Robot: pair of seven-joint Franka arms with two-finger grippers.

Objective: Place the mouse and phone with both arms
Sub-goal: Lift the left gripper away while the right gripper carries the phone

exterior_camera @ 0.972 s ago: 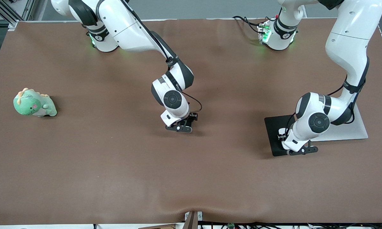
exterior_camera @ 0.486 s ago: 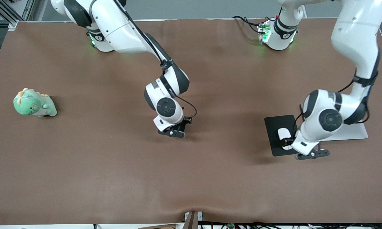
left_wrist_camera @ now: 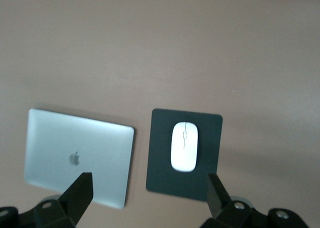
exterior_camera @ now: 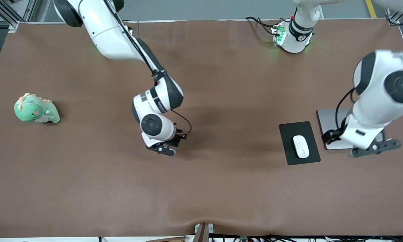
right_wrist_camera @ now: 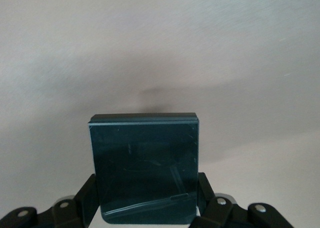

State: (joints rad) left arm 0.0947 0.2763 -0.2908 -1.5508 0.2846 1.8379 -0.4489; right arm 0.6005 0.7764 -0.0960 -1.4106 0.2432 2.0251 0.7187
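The white mouse (exterior_camera: pixel 301 146) lies on the black mouse pad (exterior_camera: pixel 290 132); both also show in the left wrist view, the mouse (left_wrist_camera: pixel 184 146) on the pad (left_wrist_camera: pixel 160 163). My left gripper (exterior_camera: pixel 375 150) is open and empty, up in the air over the edge of the silver laptop, beside the pad; it shows in the left wrist view (left_wrist_camera: pixel 147 190). My right gripper (exterior_camera: pixel 163 148) hangs low over the middle of the table. It is shut on the black phone (right_wrist_camera: pixel 145 163), which is hidden in the front view, and shows in the right wrist view (right_wrist_camera: pixel 147 190).
A closed silver laptop (exterior_camera: pixel 329 121) lies beside the mouse pad toward the left arm's end; it shows in the left wrist view (left_wrist_camera: pixel 75 148). A green plush dinosaur (exterior_camera: pixel 36 109) sits toward the right arm's end. The brown cloth (exterior_camera: pixel 201 188) covers the table.
My left gripper has risen and moved off the mouse toward the left arm's end, leaving the mouse bare on the pad. My right gripper has moved with the phone toward the right arm's end.
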